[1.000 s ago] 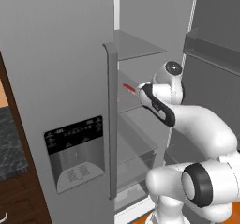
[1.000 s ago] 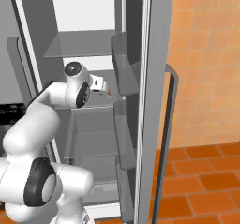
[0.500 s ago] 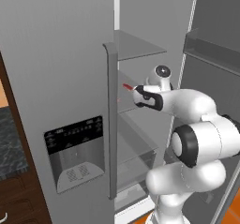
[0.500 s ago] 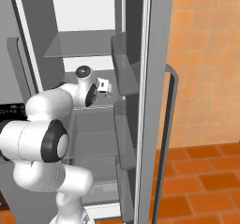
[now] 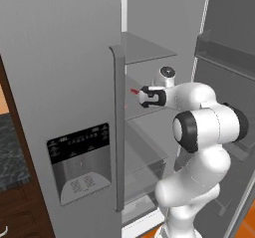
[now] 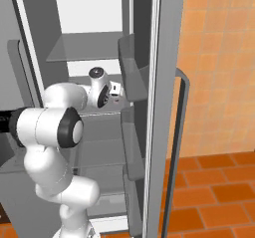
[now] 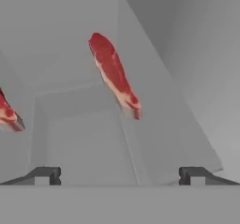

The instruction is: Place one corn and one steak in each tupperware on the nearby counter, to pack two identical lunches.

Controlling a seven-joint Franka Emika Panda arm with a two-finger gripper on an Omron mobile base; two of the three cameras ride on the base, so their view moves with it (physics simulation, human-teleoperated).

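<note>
Steak [image 7: 114, 75], fridge shelf [image 7: 84, 138], spread fingers [image 7: 46, 175]

Glossy white rounded arm [image 5: 199, 132] with dark joint rings.

In the hand view we see a second dark-red steak strip [image 7: 7, 113] cut off by the left edge; in the left base view, the grey fridge door [image 5: 60, 82] hides most of a red strip [image 5: 134, 90].

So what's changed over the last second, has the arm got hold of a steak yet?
Not yet. The arm has folded in closer to the fridge, pushing the gripper further in over the glass shelf toward the steak. The fingers stay wide open and empty. Both steaks, the second off to the side, lie where they were, and the fridge door is still open.
</note>
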